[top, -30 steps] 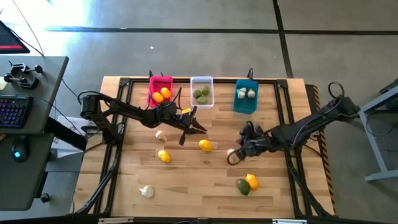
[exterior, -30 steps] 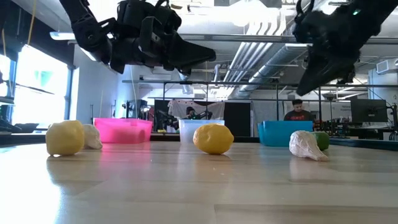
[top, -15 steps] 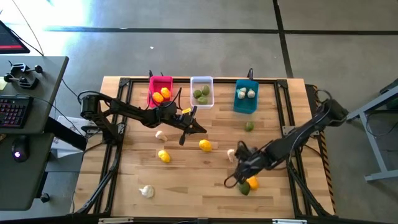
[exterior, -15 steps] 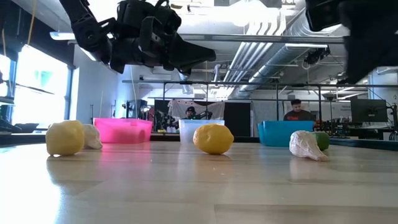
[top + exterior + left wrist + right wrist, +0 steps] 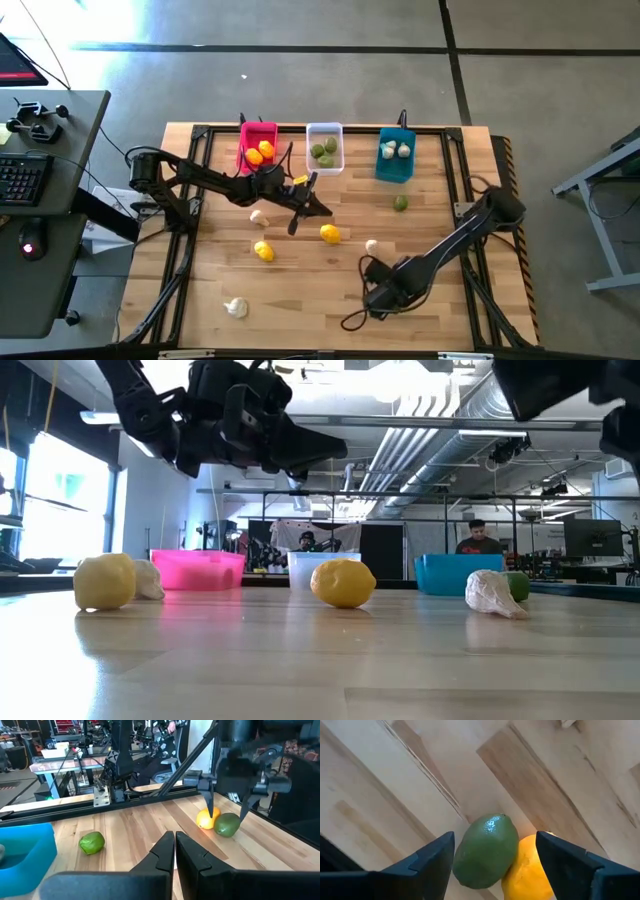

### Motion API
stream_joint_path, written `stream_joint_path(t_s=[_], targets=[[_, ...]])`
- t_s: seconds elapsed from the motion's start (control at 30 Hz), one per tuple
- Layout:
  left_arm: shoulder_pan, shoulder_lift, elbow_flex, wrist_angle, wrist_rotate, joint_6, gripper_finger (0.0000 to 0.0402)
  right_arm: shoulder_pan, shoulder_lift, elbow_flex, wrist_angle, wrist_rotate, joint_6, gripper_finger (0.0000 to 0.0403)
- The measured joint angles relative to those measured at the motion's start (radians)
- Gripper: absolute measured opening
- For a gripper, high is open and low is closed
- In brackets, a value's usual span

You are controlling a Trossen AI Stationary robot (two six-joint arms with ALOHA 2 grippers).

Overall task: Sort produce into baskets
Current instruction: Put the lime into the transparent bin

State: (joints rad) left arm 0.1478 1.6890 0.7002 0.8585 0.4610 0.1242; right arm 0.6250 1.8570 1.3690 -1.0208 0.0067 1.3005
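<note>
The right gripper (image 5: 495, 852), fingers apart, hangs over a green lime (image 5: 485, 851) touching a lemon (image 5: 527, 870). The left gripper (image 5: 174, 851), fingers together, hovers well beyond the lime.

In the high view the right hand (image 5: 385, 297) hides the lime (image 5: 485, 850) beneath it.

Three bins (image 5: 325, 148) line the table's far edge: pink holds lemons (image 5: 259, 152), white limes (image 5: 323, 150), teal garlic (image 5: 393, 151). Nearer than the bins lie loose lemons (image 5: 329, 234), garlic (image 5: 236, 307) and a lime (image 5: 399, 203).
</note>
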Motion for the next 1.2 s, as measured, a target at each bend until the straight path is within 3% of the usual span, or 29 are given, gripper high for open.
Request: stream_joint_path(t_s=[0.87,1.03,1.2], targets=[[-0.032,0.0,0.001,-0.002,0.0,-0.019,0.0003,0.006,0.062,-0.024,0.016,-0.06,-0.003,0.027],[-0.032,0.0,0.001,-0.003,-0.001,-0.026,0.0003,0.01,0.064,-0.024,0.031,-0.059,-0.02,0.0242],[-0.032,0.0,0.001,-0.002,0.0,-0.043,0.0003,0.01,0.075,-0.024,0.043,-0.062,-0.024,0.0189]])
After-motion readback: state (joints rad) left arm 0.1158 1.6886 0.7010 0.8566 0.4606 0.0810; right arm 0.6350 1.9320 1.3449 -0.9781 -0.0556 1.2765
